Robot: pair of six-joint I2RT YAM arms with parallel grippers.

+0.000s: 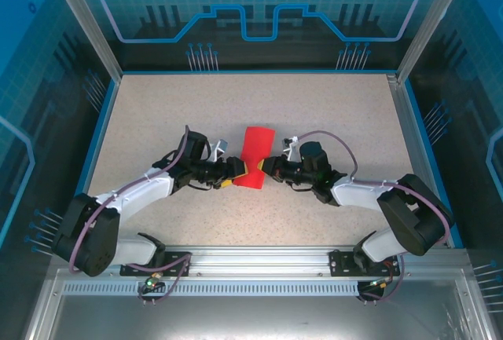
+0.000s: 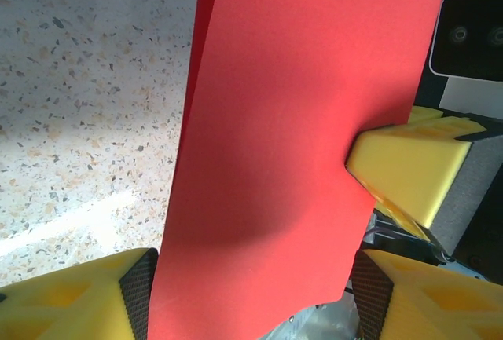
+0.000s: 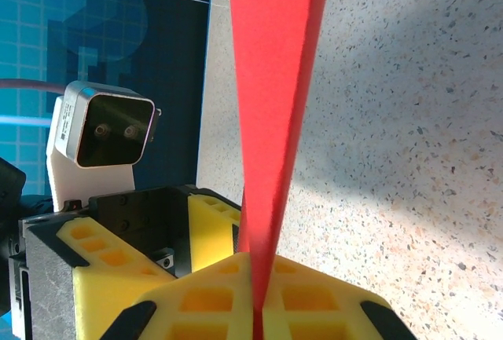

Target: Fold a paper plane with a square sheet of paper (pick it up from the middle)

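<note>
The red square sheet of paper (image 1: 254, 158) is doubled over into a long strip and held off the table between both arms. My right gripper (image 1: 265, 169) is shut on the middle of its right long edge. In the right wrist view the two layers (image 3: 275, 81) fan out edge-on from the closed yellow fingertips (image 3: 255, 273). My left gripper (image 1: 235, 172) is open, its jaws wide on either side of the sheet (image 2: 299, 120). The left pad (image 2: 137, 297) sits at the paper's edge and the right pad (image 2: 369, 297) stands just clear. The right gripper's fingers (image 2: 413, 167) pinch the sheet's right edge. The paper plane is not yet finished.
The speckled tabletop (image 1: 157, 120) lies below the paper. A blue rim and metal frame posts (image 1: 86, 26) bound it at the sides and back. The arm bases sit on the metal rail (image 1: 251, 261) at the near edge.
</note>
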